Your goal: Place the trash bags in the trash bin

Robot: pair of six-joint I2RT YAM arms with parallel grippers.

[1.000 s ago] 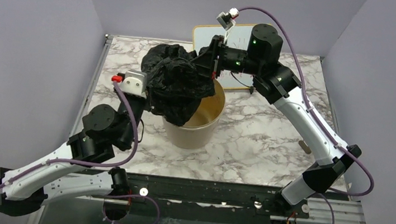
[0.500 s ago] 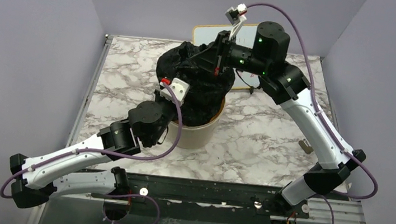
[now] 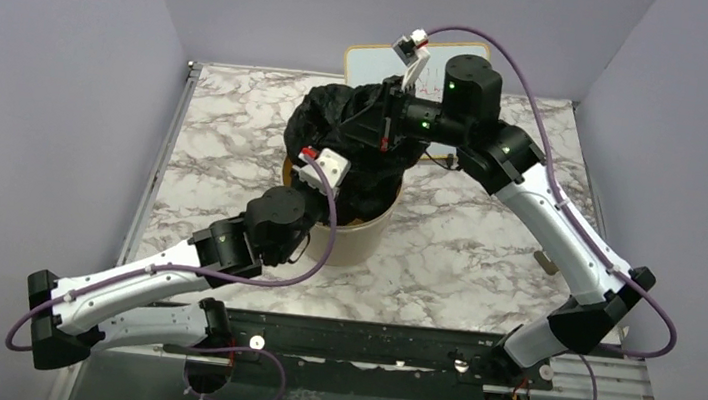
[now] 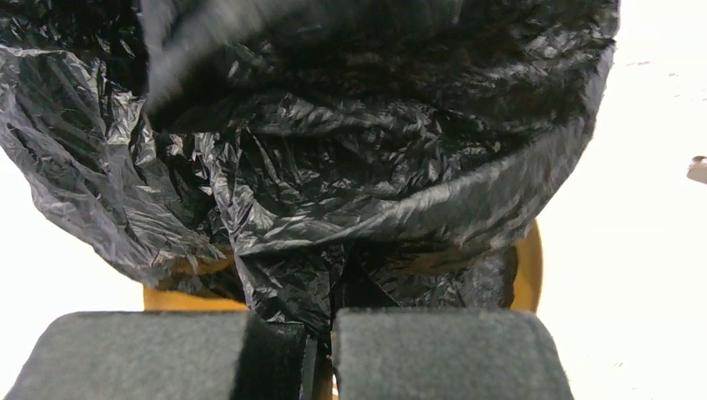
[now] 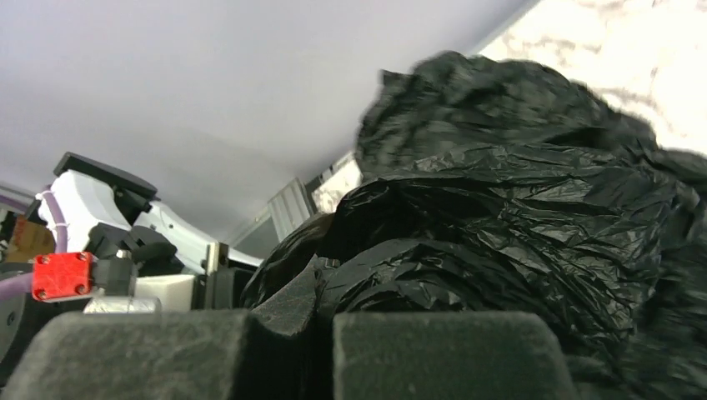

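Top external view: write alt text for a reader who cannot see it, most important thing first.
Two robot arms hold a crumpled black bundle of trash bags in the mouth of a cream trash bin on a marble table. The left pincer and right pincer are both shut on the plastic, which bulges above the rim. A whiteboard stands behind.

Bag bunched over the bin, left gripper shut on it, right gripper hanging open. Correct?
No. The right gripper is shut on the trash bag too: the right wrist view shows plastic pinched between its pads. The rest holds: bag bunched over the trash bin, left gripper shut on it.
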